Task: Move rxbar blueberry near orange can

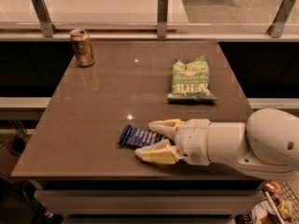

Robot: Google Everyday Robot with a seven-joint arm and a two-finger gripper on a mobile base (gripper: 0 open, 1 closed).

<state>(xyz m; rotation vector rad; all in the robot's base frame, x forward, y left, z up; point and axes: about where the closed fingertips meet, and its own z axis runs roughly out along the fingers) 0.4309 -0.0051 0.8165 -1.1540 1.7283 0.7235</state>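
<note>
At the near edge of the table, around 6 o'clock from its centre, the rxbar blueberry is lying flat, its long side running roughly 9 to 3 o'clock. The bar's right end is being straddled by the gripper, which is being held low over the surface on a white arm entering from about 4 o'clock. The two cream fingers are closing, one on each long side of the wrapper. It cannot be told whether either is touching it. Farther back, at about 2 o'clock, a green chip bag is lying flat. The orange can is standing upright in the far corner at about 11 o'clock, well apart from the bar.
</note>
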